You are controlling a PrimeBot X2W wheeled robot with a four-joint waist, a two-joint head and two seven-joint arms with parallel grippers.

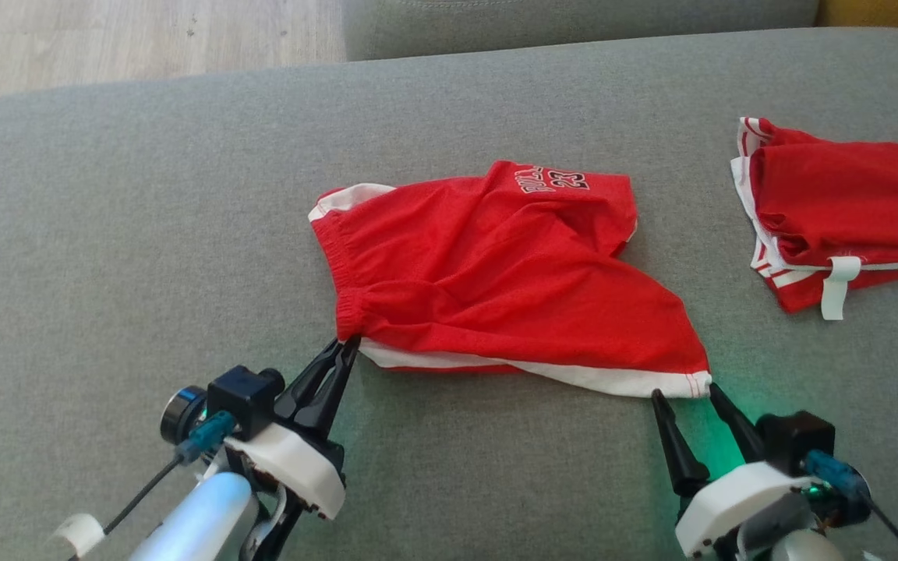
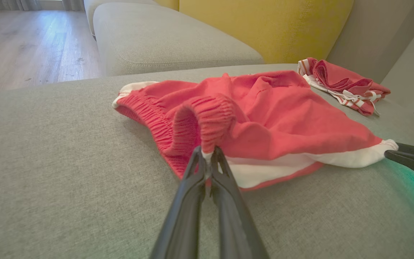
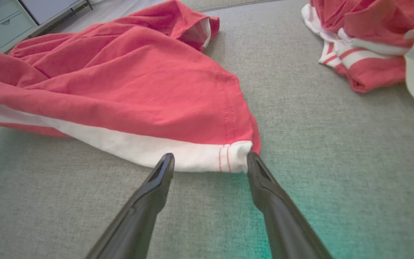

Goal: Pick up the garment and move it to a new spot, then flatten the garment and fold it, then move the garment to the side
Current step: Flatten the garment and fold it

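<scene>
Slippage worries me: my left gripper [image 1: 348, 344] pinches only the near waistband corner of the red mesh shorts with white trim [image 1: 496, 265], mid-cushion on the grey fabric sofa [image 1: 106, 234]. My right gripper [image 1: 684, 392] gapes wide at the near-right hem corner, so pulling now could skew them.

A grey sofa seat [image 1: 106, 234] spreads wide. Beyond it lies a pale wood floor [image 1: 106, 47] (brightly daylit), with another grey cushion [image 2: 164, 39] and a yellow backrest [image 2: 264, 25] behind it.
</scene>
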